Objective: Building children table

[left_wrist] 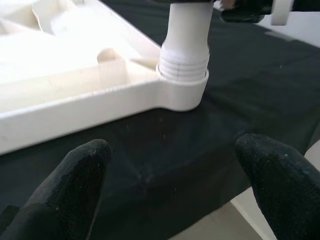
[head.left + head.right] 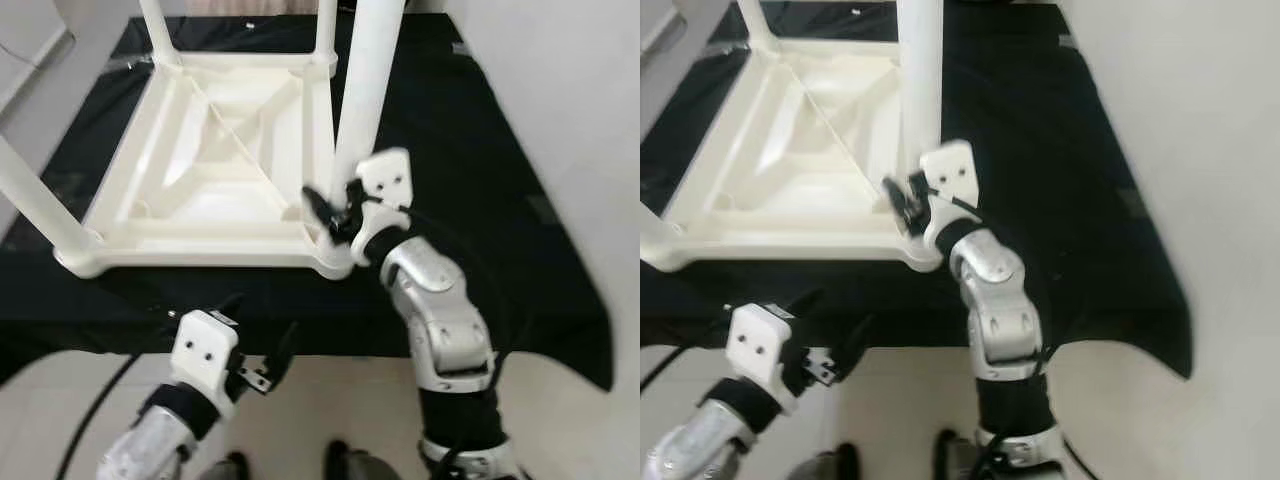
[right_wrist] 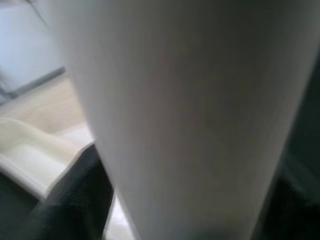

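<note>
The right gripper (image 2: 335, 208) is clamped around the lower part of a white table leg (image 2: 365, 90), just above the corner socket (image 1: 182, 90) of the upturned white tabletop (image 2: 215, 165). The tabletop lies on a black cloth (image 2: 480, 170) with its other legs already standing. To seat this leg well, I judge it should stay plumb and be turned or pressed straight down. The left gripper (image 2: 262, 360) hangs open, holding nothing, at the cloth's near edge. No containers are present.
</note>
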Tool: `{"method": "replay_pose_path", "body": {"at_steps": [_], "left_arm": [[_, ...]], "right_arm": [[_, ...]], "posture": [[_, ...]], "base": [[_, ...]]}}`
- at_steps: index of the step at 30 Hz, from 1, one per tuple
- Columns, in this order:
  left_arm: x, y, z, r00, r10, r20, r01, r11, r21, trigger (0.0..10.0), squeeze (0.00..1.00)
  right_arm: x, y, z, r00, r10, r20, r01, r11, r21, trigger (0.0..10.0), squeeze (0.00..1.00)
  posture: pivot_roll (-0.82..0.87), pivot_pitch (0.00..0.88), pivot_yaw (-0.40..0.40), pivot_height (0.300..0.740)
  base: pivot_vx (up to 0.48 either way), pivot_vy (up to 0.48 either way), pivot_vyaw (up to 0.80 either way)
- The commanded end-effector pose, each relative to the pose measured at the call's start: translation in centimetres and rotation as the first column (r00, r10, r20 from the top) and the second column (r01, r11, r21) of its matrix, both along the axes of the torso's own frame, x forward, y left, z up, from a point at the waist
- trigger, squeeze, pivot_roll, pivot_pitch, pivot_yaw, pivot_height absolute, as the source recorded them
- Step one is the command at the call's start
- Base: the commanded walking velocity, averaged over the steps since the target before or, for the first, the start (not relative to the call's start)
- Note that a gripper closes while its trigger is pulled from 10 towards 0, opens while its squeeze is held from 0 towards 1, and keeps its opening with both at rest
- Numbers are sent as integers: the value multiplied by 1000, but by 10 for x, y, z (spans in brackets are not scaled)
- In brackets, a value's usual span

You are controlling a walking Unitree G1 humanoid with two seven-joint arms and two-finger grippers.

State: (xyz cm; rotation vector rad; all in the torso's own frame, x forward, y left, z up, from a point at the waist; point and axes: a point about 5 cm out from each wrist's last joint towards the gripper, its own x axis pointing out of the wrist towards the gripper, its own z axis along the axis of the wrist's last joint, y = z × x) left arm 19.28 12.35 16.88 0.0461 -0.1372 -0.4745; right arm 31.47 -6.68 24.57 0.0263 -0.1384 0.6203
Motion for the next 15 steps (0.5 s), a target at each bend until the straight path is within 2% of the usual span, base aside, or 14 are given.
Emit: {"method": "replay_pose_path", "body": {"at_steps": [1, 2, 3, 4, 6, 7, 8, 9, 10, 12, 13, 15], "left_arm": [[-2, -1, -4, 1000, 2, -18, -2, 1000, -2, 10000, 0], [-2, -1, -4, 1000, 2, -18, -2, 1000, -2, 10000, 0], [-3, -2, -4, 1000, 1, -17, -1, 1000, -4, 10000, 0], [-4, -2, -4, 1000, 1, -17, -1, 1000, -6, 10000, 0], [-4, -2, -4, 1000, 1, -17, -1, 1000, -6, 10000, 0], [-4, -2, -4, 1000, 0, -16, 0, 1000, -7, 10000, 0], [-5, -3, -3, 1000, 1, -16, -1, 1000, -9, 10000, 0], [-7, -3, -3, 1000, 2, -15, -2, 1000, -10, 10000, 0], [-9, -3, -2, 1000, 5, -15, -5, 1000, -11, 10000, 0], [-9, -3, -2, 1000, 6, -15, -6, 1000, -12, 10000, 0], [-10, -2, -2, 1000, 7, -15, -8, 1000, -12, 10000, 0], [-11, -1, -1, 1000, 10, -17, -10, 1000, -11, 10000, 0]], "right_arm": [[-12, 12, 16, 966, 248, 67, -255, 959, 126, 10000, 1000], [-12, 12, 16, 966, 248, 67, -255, 959, 126, 10000, 1000], [-12, 7, 21, 940, 324, 110, -335, 936, 108, 10000, 1000], [-8, -1, 24, 903, 400, 154, -410, 911, 35, 10000, 980], [-8, -1, 24, 903, 400, 154, -410, 911, 35, 10000, 980], [-5, -7, 26, 879, 443, 177, -447, 894, -18, 10000, 980], [4, -17, 31, 844, 503, 186, -499, 864, -71, 10000, 0], [10, -24, 35, 822, 537, 190, -529, 843, -96, 10000, 0], [23, -33, 45, 795, 575, 191, -562, 818, -125, 10000, 0], [26, -34, 47, 792, 580, 190, -566, 814, -129, 10000, 0], [28, -35, 52, 768, 612, 189, -597, 791, -134, 10000, 0], [26, -37, 61, 655, 734, 178, -708, 679, -194, 10000, 0]], "posture": [[67, 287, -75, 740], [67, 287, -75, 740], [67, 288, -75, 740], [71, 295, -79, 740], [71, 295, -79, 740], [72, 296, -80, 740], [85, 308, -86, 740], [85, 308, -86, 740], [91, 316, -87, 740], [91, 316, -87, 740], [101, 330, -81, 740], [104, 333, -77, 740]], "base": [[0, 0, 0], [0, 0, 0], [0, 0, 0], [0, 0, 0], [0, 0, 0], [0, 0, 0], [0, 0, 0], [0, 0, 0], [0, 0, 0], [0, 0, 0], [0, 0, 0], [0, 0, 0]]}}
